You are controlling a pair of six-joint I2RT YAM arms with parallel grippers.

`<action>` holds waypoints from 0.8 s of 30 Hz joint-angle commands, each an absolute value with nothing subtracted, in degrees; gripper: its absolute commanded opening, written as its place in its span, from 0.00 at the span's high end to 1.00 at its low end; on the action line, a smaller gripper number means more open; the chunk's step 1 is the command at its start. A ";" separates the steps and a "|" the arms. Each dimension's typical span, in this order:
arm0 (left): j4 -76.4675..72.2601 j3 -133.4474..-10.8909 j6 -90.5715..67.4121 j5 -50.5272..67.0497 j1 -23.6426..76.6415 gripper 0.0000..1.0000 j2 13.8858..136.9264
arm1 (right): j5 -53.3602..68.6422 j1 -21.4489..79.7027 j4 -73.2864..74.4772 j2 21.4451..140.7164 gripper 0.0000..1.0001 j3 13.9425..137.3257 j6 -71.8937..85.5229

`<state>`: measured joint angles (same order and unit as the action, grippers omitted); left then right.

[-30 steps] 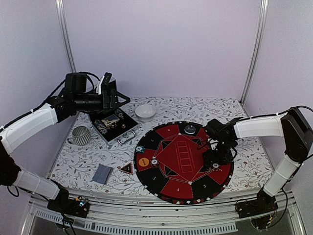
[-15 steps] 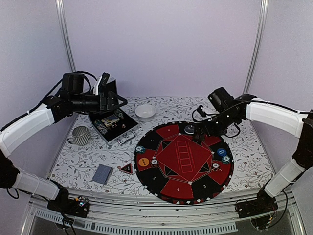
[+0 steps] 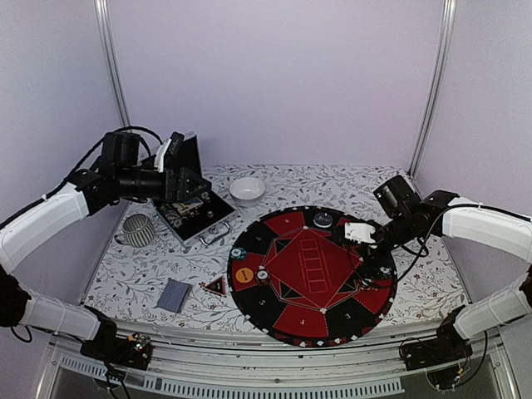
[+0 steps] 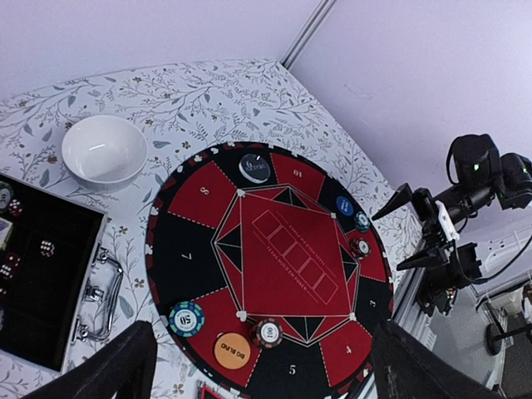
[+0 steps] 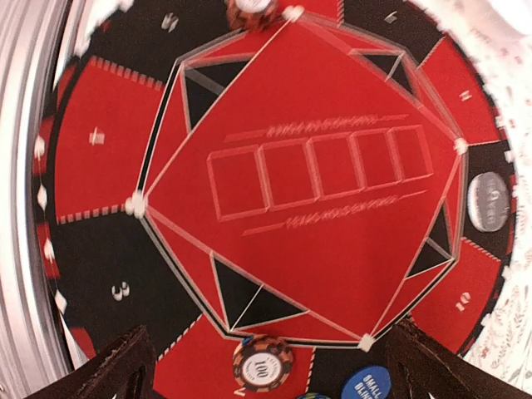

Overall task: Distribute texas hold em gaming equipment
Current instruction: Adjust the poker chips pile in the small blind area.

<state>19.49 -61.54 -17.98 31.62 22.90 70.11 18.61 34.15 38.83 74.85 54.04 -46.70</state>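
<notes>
Poker chips point(image 4: 185, 318) on felt mat point(image 4: 283, 249), floral table point(image 4: 208, 91), lilac walls point(image 3: 274, 83), left tool point(image 4: 263, 332) and right tool point(image 5: 270, 337) released

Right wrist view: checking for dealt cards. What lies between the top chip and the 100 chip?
Between top chip and 100 chip: only bare mat with five empty card outlines, right wrist view.
</notes>
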 commanded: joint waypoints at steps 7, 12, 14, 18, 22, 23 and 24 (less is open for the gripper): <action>21.53 -58.58 -12.50 33.43 19.92 0.08 70.59 | 8.60 35.33 42.43 80.34 0.01 46.68 -66.27; 21.53 -57.45 -12.56 34.78 18.48 0.08 70.49 | 5.86 35.33 42.93 85.41 0.01 48.17 -66.16; 21.41 -57.24 -12.69 35.49 18.01 0.08 70.44 | 5.39 35.16 43.20 87.25 0.01 48.76 -66.59; 21.20 -56.72 -12.87 36.50 17.26 0.08 70.40 | 5.82 34.70 43.81 90.78 0.02 51.51 -66.07; 20.92 -56.20 -13.18 37.66 16.39 0.08 70.40 | 6.84 34.48 46.16 93.91 0.07 53.79 -65.83; 20.92 -56.09 -13.18 37.90 16.20 0.08 70.40 | 6.79 34.47 46.72 94.23 0.09 53.94 -65.83; 20.92 -56.01 -13.14 38.08 16.00 0.08 70.36 | 6.50 34.49 47.39 94.77 0.11 53.96 -65.83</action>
